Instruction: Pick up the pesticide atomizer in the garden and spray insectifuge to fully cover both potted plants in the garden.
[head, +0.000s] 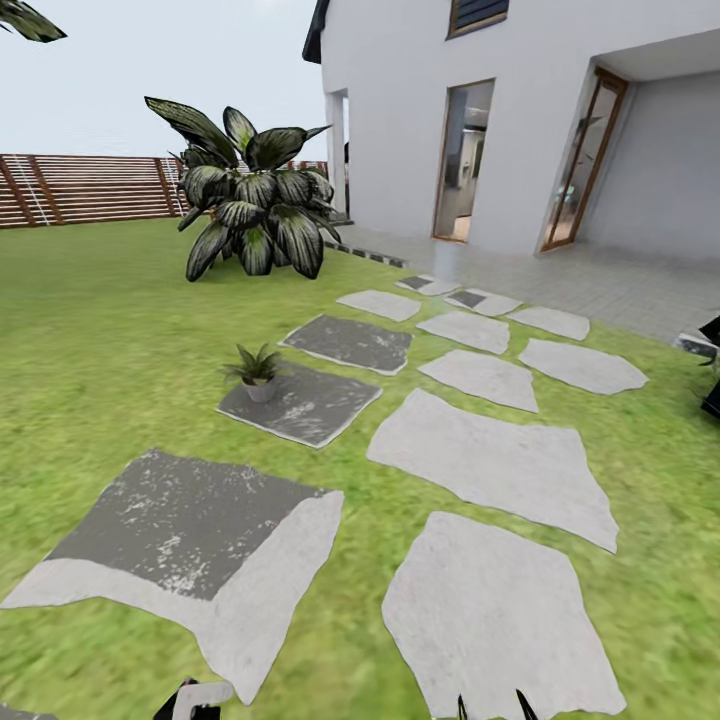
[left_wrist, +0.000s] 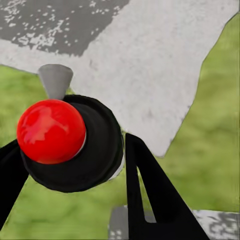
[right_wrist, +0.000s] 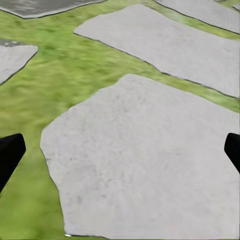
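One plant (head: 257, 368) stands ahead of me, a small speckled rosette in a grey pot on the left part of a dark stepping stone (head: 310, 405), well apart from both sets of jaws and off toward my left side; I see no second pot from here. My left jaws (left_wrist: 75, 150) are clamped on the atomizer (left_wrist: 82, 150): the black fingers (left_wrist: 150, 195) press its dark body from either side, the red tip (left_wrist: 50, 131) points back at my wrist camera, and the grey nozzle (left_wrist: 55, 80) juts forward past it. I judge that grip sensible, since holding the body rather than the head leaves the nozzle free to aim. Beneath those jaws lie grass (left_wrist: 215, 125) and a pale slab (left_wrist: 150, 65), so the spray would hit nothing useful yet. My right jaws (right_wrist: 120, 150) hang apart and empty over another pale slab (right_wrist: 145, 160), the two fingertips (right_wrist: 10, 152) at the view's edges, kept low and out of the way, I think, as the work needs one arm. The big striped bush (head: 255, 195) beyond is not my target. Next, I judge, I must close on the pot before spraying.
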